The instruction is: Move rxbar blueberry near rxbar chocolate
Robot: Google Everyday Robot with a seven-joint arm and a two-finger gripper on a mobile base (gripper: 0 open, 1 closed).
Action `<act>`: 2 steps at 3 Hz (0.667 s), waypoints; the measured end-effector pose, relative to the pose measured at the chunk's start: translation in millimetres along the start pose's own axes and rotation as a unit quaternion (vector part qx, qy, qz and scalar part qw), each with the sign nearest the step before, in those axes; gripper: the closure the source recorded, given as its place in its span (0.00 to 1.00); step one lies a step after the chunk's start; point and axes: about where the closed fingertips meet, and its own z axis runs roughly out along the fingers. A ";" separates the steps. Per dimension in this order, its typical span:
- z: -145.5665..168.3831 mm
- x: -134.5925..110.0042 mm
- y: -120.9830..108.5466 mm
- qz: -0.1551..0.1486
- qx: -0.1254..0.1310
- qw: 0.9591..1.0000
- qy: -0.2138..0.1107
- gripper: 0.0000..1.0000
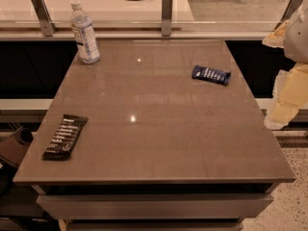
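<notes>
The rxbar blueberry [211, 74], a small flat bar in a dark blue wrapper with white lettering, lies on the far right part of the grey table [159, 143]. The rxbar chocolate [65, 136], a longer black-wrapped bar with rows of white lettering, lies near the table's front left edge. The two bars are far apart. My gripper [283, 110], pale yellow and white, hangs at the right edge of the view, beyond the table's right side and to the right of the blue bar. It holds nothing that I can see.
A clear water bottle [84, 32] with a white cap stands upright at the table's far left corner. A glass railing with metal posts [166, 13] runs behind the table. The table's front edge has a drawer panel below it.
</notes>
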 end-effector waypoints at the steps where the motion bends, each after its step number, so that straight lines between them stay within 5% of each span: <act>1: -0.4 -0.2 -0.4 0.000 0.001 1.000 0.000 0.00; 2: -0.5 6.5 -23.2 0.013 0.010 1.000 -0.027 0.00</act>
